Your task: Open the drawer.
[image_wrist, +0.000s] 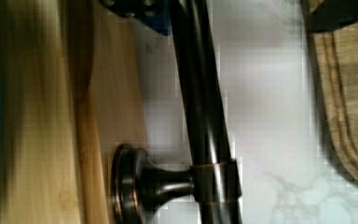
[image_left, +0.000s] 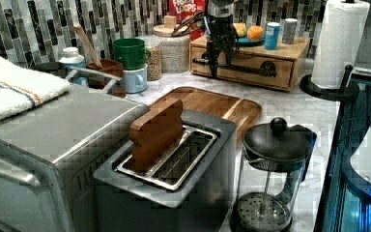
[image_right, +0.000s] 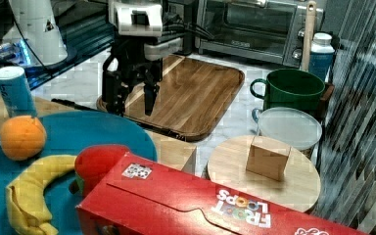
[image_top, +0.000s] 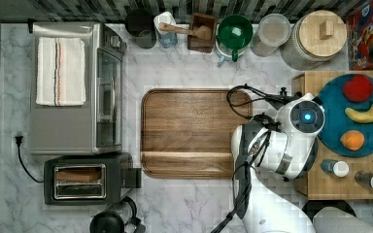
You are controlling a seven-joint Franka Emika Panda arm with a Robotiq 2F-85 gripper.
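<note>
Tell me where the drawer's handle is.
In the left view, the black bar handle runs across the drawer front, behind the brown tray, with the gripper at it.

Overhead, two flanking, wrist close-up

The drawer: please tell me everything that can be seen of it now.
The drawer is light wood, set in a box under a board carrying a blue plate of fruit. It looks closed, its front flush. A long dark metal bar handle on round mounts crosses the front. The gripper straddles this bar, fingers apart, at the left view's left end.

kitchen: toaster [image_top: 81, 180], toaster oven [image_top: 73, 87], marble counter [image_top: 184, 204]
</note>
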